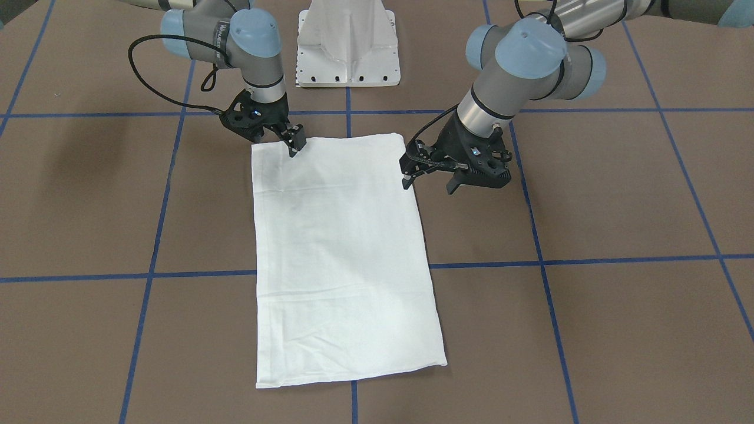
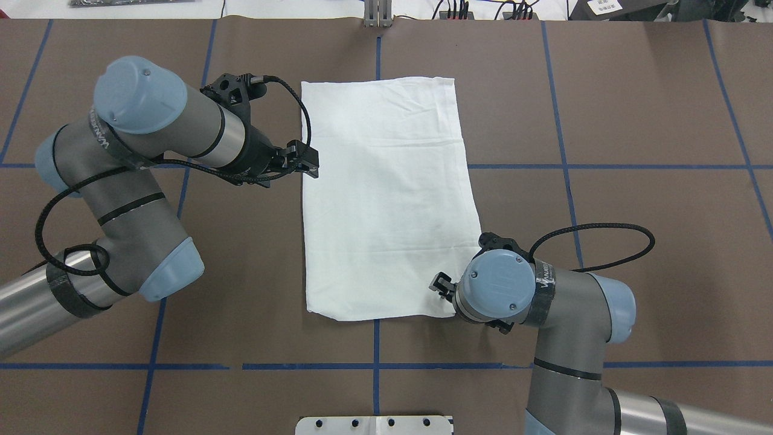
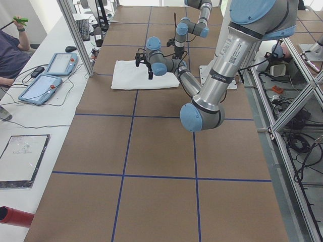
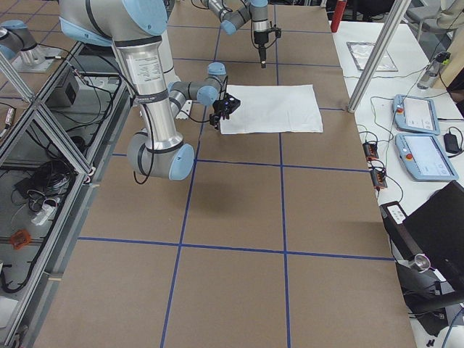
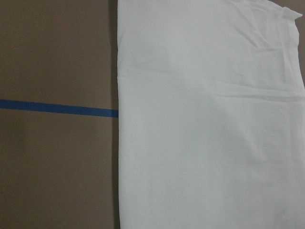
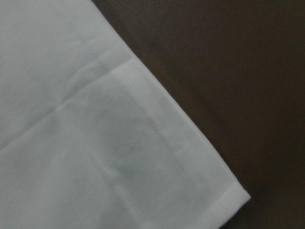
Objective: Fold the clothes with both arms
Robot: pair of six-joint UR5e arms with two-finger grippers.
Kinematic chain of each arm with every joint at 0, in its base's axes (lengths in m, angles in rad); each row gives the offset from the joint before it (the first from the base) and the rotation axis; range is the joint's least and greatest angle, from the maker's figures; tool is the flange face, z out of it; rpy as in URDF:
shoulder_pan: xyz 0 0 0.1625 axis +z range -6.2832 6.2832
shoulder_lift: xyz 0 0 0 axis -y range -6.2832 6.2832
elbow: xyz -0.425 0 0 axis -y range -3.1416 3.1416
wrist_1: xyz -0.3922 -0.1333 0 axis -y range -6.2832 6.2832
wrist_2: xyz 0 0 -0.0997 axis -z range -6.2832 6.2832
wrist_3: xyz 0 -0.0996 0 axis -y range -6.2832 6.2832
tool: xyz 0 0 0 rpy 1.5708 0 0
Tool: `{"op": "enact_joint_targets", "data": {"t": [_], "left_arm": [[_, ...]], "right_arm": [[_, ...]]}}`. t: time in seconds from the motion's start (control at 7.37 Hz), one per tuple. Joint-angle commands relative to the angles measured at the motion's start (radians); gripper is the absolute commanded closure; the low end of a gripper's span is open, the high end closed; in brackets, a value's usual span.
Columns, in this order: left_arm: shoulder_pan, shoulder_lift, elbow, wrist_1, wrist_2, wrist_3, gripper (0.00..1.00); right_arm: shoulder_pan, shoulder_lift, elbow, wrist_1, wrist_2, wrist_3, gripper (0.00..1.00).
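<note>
Shirt (image 1: 341,247) lying as a flat narrow rectangle on mid desk (image 1: 589,324), sleeves hidden, likely a crosswise fold yet to do; left jaws spread, empty, by a long edge; right jaws over a corner, spread wide.

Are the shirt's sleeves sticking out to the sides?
No, the shirt lies flat as a plain rectangle, with no sleeve showing past its straight edges.
</note>
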Motion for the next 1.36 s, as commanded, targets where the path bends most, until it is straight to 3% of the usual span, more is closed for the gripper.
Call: {"op": "enact_joint_targets", "data": {"t": [0.0, 1.22], "left_arm": [[0.000, -0.001, 0.000, 0.000, 0.003, 0.000, 0.00], [0.002, -0.004, 0.000, -0.002, 0.003, -0.002, 0.00]], "right_arm": [[-0.007, 0.006, -0.003, -0.053, 0.004, -0.004, 0.00], [-0.007, 0.031, -0.009, -0.043, 0.003, -0.002, 0.00]]}}
